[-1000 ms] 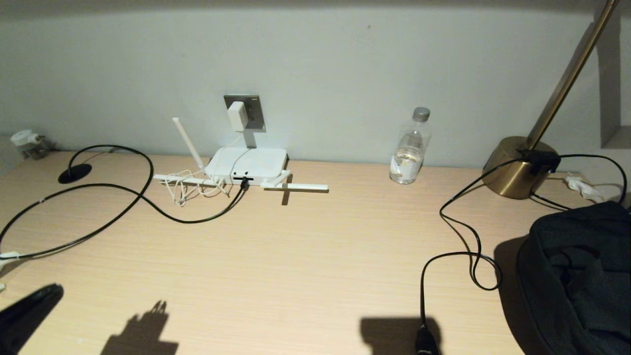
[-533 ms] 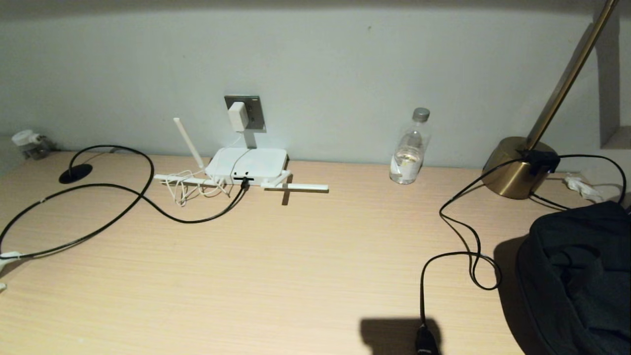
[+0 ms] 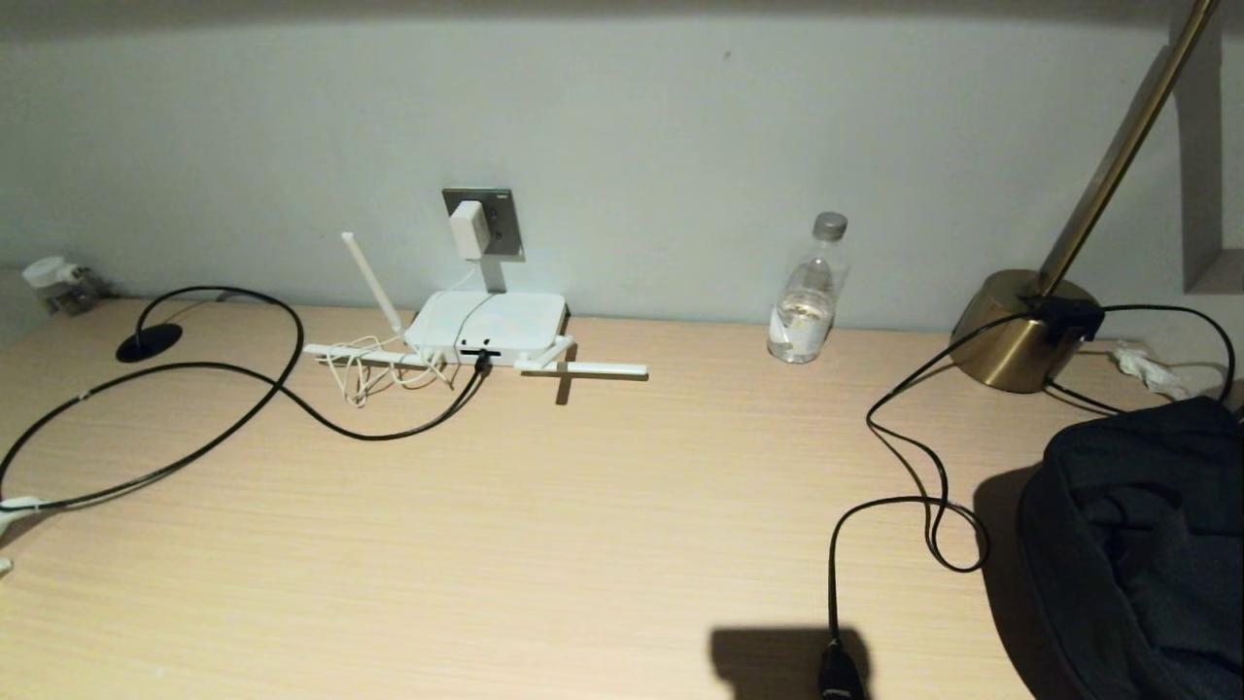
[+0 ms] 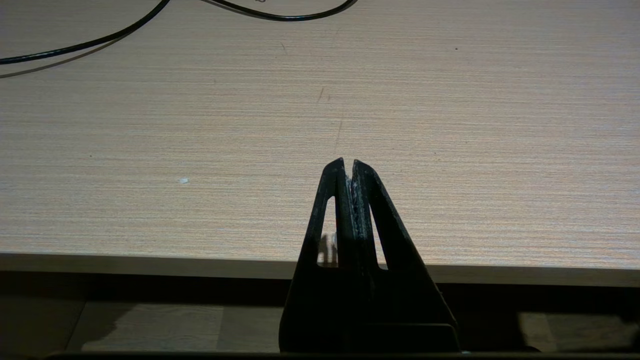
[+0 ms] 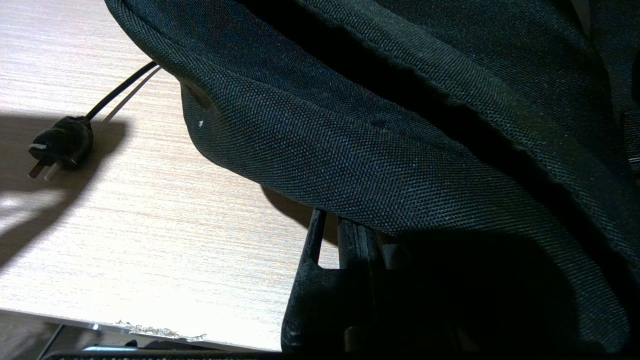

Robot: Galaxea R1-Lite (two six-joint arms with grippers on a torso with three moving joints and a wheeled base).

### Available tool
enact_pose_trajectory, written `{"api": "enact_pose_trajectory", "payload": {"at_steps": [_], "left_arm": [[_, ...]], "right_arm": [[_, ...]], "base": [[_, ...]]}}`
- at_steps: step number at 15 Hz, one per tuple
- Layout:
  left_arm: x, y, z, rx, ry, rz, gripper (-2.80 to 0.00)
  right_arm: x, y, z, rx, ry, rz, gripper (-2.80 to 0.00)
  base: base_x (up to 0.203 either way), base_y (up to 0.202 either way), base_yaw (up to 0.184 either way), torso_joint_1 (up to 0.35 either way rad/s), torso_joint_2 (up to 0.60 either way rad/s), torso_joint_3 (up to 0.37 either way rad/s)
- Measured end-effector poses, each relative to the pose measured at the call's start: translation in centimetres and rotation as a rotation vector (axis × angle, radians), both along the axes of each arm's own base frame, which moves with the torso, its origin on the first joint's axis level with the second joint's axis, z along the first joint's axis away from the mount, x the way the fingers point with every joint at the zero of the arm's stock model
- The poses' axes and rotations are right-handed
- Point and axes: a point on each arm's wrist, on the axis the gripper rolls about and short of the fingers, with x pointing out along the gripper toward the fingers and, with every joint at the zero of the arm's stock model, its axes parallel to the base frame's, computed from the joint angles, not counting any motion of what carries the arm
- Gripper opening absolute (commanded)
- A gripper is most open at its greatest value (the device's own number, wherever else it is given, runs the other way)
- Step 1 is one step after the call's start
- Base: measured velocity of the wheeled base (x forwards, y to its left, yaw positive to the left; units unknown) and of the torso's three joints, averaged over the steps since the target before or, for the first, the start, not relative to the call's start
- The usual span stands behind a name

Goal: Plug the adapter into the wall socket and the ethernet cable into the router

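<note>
The white adapter (image 3: 467, 228) sits in the grey wall socket (image 3: 500, 220), and its thin white cord drops to a tangle (image 3: 374, 367) beside the router (image 3: 486, 326). The black ethernet cable (image 3: 292, 374) runs from the router's front port (image 3: 480, 360) and loops away to the left; part of it shows in the left wrist view (image 4: 282, 18). My left gripper (image 4: 349, 163) hangs shut and empty over the table's near edge. My right gripper (image 5: 358, 232) is at the near right, shut, with its tips hidden under the black bag (image 5: 400, 125).
A water bottle (image 3: 807, 297) stands by the wall. A brass lamp base (image 3: 1020, 331) sits at the right, and its black cord (image 3: 909, 467) ends in a plug (image 3: 841, 673) near the front edge. The black bag (image 3: 1147, 544) fills the near right corner. A cable grommet (image 3: 148, 342) is at far left.
The dark left arm and its shadow, seen at the bottom left of the head view one second ago, have withdrawn out of that view. Nothing on the table has moved.
</note>
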Motion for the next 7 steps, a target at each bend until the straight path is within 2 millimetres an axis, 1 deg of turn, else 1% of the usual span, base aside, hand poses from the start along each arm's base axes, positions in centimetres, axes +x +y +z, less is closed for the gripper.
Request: {"api": "enact_pose_trajectory", "payload": {"at_steps": [7], "left_arm": [[-0.01, 0.0, 0.0, 0.0, -0.001, 0.0, -2.8]], "right_arm": [[0.0, -0.06, 0.0, 0.005, 0.0, -0.027, -2.8]], "base": [[0.0, 0.0, 0.0, 0.0, 0.0, 0.0]]}}
